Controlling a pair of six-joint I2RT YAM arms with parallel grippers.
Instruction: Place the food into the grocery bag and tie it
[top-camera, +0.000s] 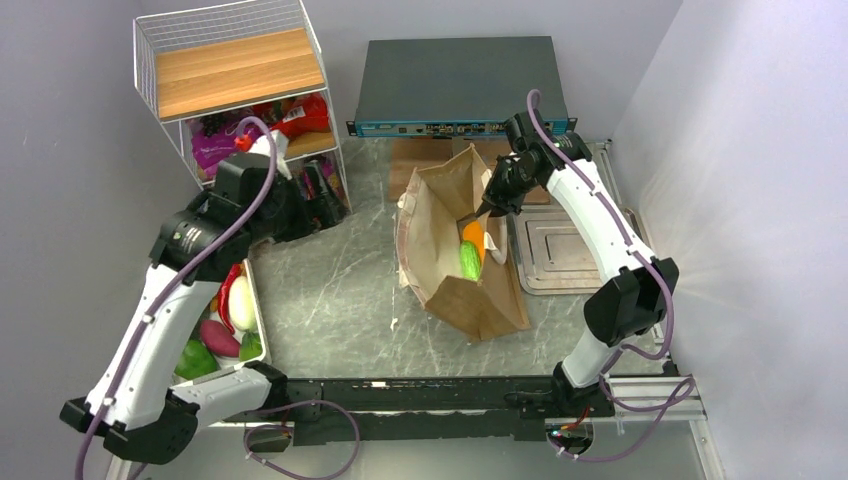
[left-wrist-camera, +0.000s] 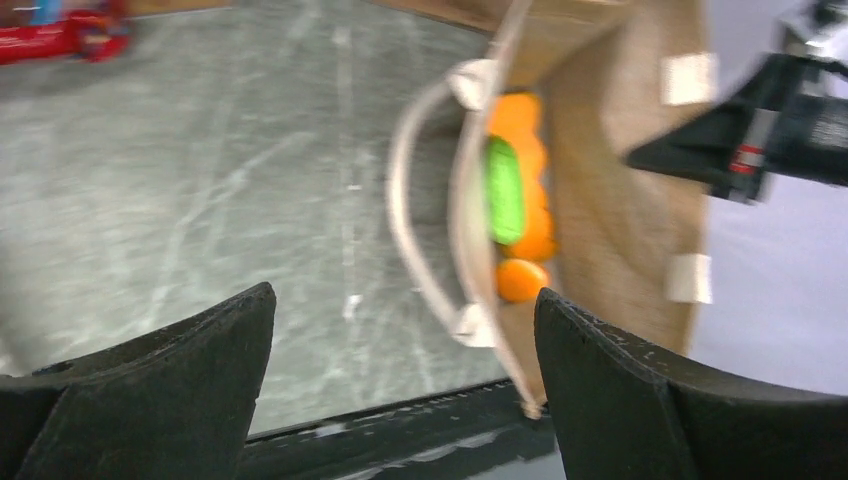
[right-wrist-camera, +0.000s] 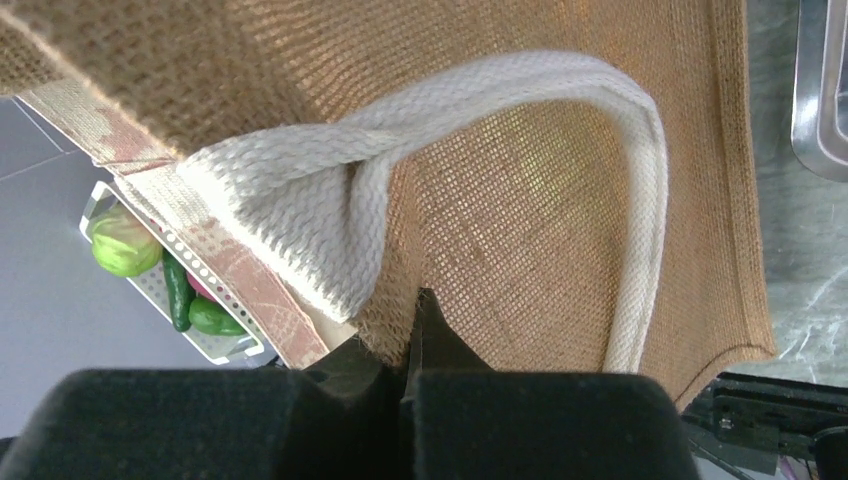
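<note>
Pinching grocery bag, right gripper; left gripper wide; red packet label blurred

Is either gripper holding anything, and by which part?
The right gripper is shut on the grocery bag, pinching its wall beside the cream handle. The left gripper is open, holding nothing.

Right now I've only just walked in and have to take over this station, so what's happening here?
The right end effector is shut on the grocery bag at its rim, beside a cream handle, and the bag's mouth is open. An orange piece and a green piece lie inside. The left end effector is open and empty above the table. More food sits in the tray by the left arm.
</note>
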